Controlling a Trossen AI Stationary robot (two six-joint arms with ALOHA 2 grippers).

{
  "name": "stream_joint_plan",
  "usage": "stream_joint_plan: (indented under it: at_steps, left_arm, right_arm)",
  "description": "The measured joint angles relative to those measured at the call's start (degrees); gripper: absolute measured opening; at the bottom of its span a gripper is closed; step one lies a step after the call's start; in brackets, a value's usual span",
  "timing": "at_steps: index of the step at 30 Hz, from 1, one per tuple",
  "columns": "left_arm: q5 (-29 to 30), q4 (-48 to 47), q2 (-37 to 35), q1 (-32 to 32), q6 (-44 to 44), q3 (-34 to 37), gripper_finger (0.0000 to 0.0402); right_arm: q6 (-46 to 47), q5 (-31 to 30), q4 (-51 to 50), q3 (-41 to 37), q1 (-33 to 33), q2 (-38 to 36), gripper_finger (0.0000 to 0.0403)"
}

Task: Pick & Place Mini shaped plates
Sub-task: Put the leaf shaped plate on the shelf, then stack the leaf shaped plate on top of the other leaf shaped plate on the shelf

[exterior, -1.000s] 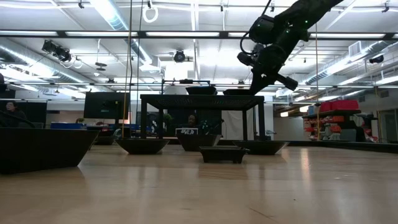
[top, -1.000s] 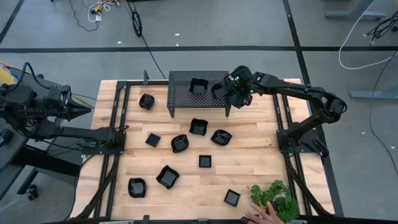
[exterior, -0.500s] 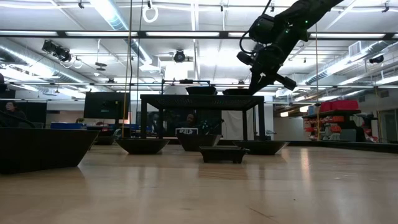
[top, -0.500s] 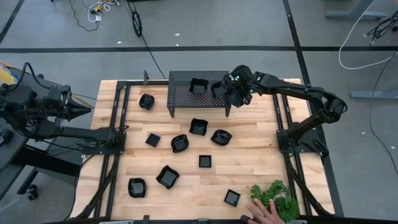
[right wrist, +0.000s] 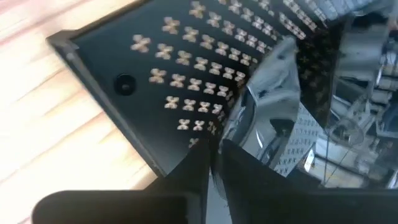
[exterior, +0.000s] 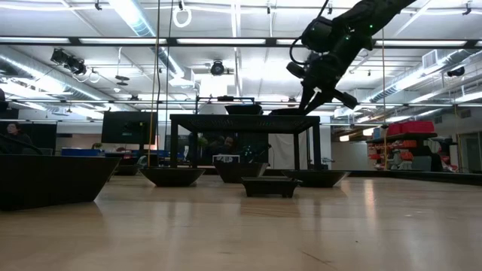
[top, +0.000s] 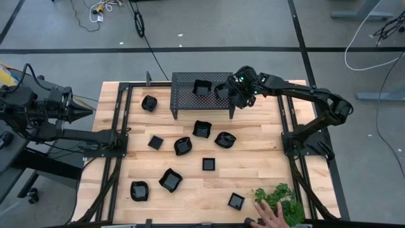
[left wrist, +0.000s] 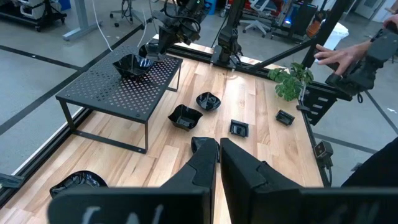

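Note:
The mini shaped plates are small glossy black dishes. One plate [top: 201, 88] sits on the black perforated stand [top: 186, 96]. A second plate [top: 221, 92] rests at the stand's right end, and my right gripper [top: 228, 95] is at it from the right. In the right wrist view its fingers [right wrist: 239, 165] stand nearly together on that plate's shiny rim [right wrist: 273, 87]. In the low view the right gripper [exterior: 306, 107] hangs at the stand's top. Several more plates lie on the wooden table, such as one [top: 202, 128] and another [top: 170, 180]. My left gripper [top: 83, 111] waits shut off the table's left edge.
The stand [left wrist: 118, 90] stands on legs at the table's back middle. A green plant [top: 280, 200] sits at the front right corner, and a person's hand [top: 271, 219] reaches in beside it. Black frame rails [top: 114, 161] run along both sides of the table.
The right gripper has barely shifted at the stand's right end with the plate. The person's hand by the plant has moved. The left arm has not moved.

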State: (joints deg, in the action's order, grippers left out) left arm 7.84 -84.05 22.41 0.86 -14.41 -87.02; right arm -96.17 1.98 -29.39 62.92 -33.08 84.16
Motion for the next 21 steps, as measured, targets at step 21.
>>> stream_joint_plan:
  at_steps: [21]
  left_arm:
    - [0.0, 0.0, 0.0, 0.0, 0.0, 0.0, 0.0025]
  right_arm:
    - [6.0, -3.0, 0.2, 0.0, 0.0, -3.0, 0.0154]
